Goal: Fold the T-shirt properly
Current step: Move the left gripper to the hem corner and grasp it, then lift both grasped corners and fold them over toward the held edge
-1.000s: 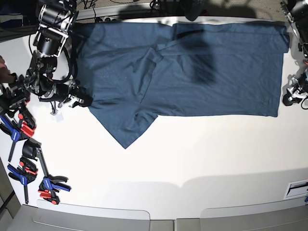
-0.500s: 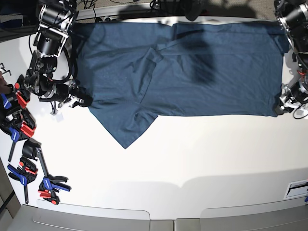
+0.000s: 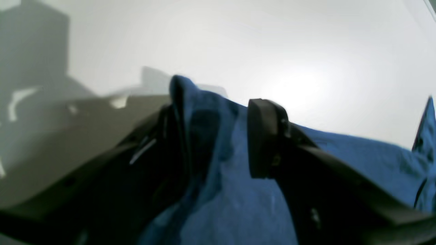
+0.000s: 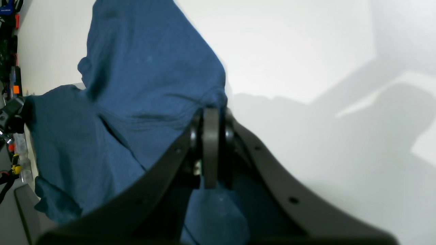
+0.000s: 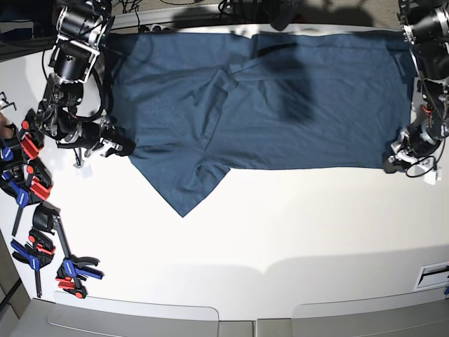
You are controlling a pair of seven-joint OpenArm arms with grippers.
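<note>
The dark blue T-shirt (image 5: 280, 105) lies spread across the far half of the white table, with one sleeve pointing toward the front at the left. My right gripper (image 5: 123, 147) sits at the shirt's left edge. In the right wrist view that gripper (image 4: 211, 114) is shut, with the T-shirt (image 4: 143, 85) bunched at its tips. My left gripper (image 5: 393, 160) is at the shirt's front right corner. In the left wrist view the left gripper (image 3: 218, 136) stands open around a raised fold of the T-shirt (image 3: 238, 204), the cloth resting against one finger and clear of the other pad (image 3: 262, 136).
Several blue, red and black clamps (image 5: 31, 186) lie along the table's left edge, more near the front left (image 5: 70, 270). A small white label (image 5: 431, 275) sits at the front right. The white table (image 5: 280, 232) reaches forward to its front rim.
My left arm has moved inward from the right edge to the shirt's front right corner. The right arm and the shirt have stayed put.
</note>
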